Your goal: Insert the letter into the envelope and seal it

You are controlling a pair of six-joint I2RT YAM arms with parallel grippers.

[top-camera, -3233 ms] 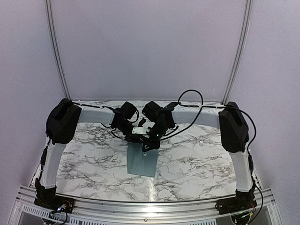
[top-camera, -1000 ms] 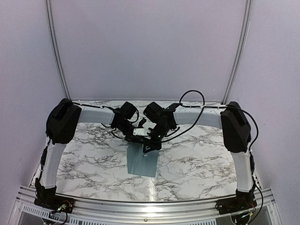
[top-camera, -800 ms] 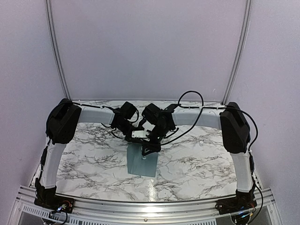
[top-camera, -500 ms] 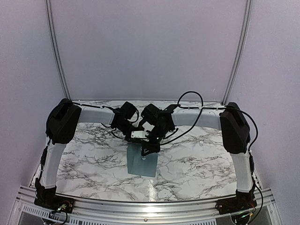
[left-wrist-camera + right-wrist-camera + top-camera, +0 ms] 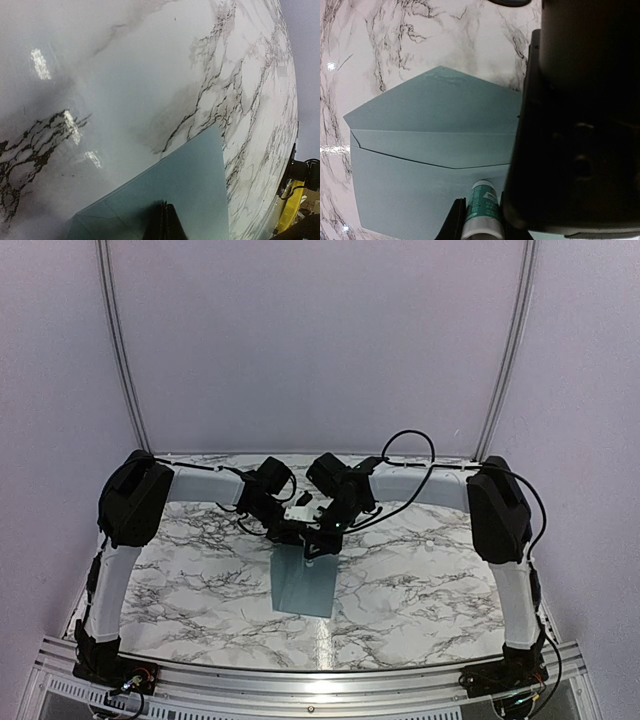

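Right now my left fingers [image 5: 162, 224] are closed together over the envelope [image 5: 420, 150]; my right fingers [image 5: 454, 222] clamp a glue stick [image 5: 482, 202] above it.

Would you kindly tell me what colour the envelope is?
The envelope is a muted blue-grey, seen best in the right wrist view.

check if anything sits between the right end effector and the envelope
Only the teal-and-white tube that the right end effector grips, its tip over the envelope just below the open flap. Nothing else visible lies between them.
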